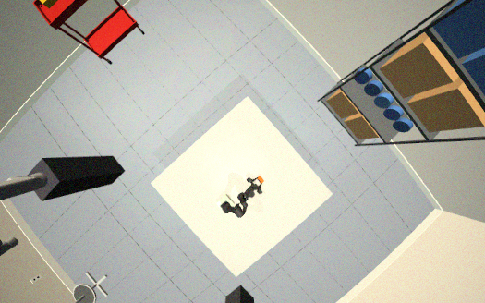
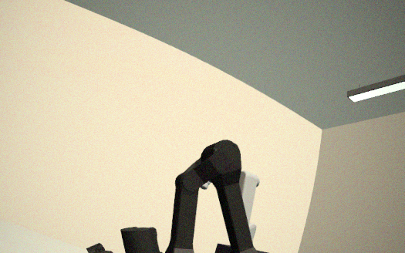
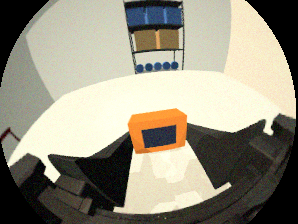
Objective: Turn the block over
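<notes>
The orange block (image 1: 260,179) (image 3: 157,117) is between the fingertips. Its marked side, with a dark blue rectangle (image 3: 159,136), faces the wrist camera, back toward my gripper, and not down. My gripper (image 1: 258,182) (image 3: 157,129) is shut on the block, one black finger at each side. The pale table (image 1: 195,185) (image 3: 100,102) spreads beneath and beyond it. I cannot tell whether the block's lower edge touches the table. In the exterior view the block and fingertips are out of view; only black arm links show.
The arm (image 1: 238,210) (image 2: 226,162) reaches over the table from its base. Beyond the table's far edge, a shelf rack (image 1: 428,134) with blue and brown bins stands against the wall. A red cart (image 1: 114,32) and a black block-shaped fixture (image 1: 84,175) appear off the table.
</notes>
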Tool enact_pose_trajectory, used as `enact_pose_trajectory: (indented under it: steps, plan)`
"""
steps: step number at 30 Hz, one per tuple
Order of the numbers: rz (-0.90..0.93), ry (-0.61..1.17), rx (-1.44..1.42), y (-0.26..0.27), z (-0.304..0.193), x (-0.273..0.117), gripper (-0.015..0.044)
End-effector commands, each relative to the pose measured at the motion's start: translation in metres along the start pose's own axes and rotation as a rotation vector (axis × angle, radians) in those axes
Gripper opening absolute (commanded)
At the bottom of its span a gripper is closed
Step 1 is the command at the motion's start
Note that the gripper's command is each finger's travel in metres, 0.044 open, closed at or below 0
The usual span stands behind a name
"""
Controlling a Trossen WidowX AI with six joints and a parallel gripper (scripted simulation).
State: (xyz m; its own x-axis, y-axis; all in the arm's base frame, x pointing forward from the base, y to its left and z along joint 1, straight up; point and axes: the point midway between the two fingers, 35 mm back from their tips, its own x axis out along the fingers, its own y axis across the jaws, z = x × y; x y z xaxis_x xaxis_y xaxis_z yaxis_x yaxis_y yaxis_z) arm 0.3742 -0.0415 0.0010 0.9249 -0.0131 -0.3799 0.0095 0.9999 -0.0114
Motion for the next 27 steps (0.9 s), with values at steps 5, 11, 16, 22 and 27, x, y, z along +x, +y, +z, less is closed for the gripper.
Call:
enact_pose_trajectory:
  steps: [5,11,16,22,27]
  plan:
    - [0.005,-0.003,0.006,0.0006,0.0004,-0.0002,0.0184]
    - [0.005,-0.003,0.006,0.0006,0.0004,-0.0002,0.0341]
    - [0.005,-0.003,0.006,0.0006,0.0004,-0.0002,0.0440]
    - [0.005,-0.003,0.006,0.0006,0.0004,-0.0002,0.0440]
    - [0.005,-0.003,0.006,0.0006,0.0004,-0.0002,0.0440]
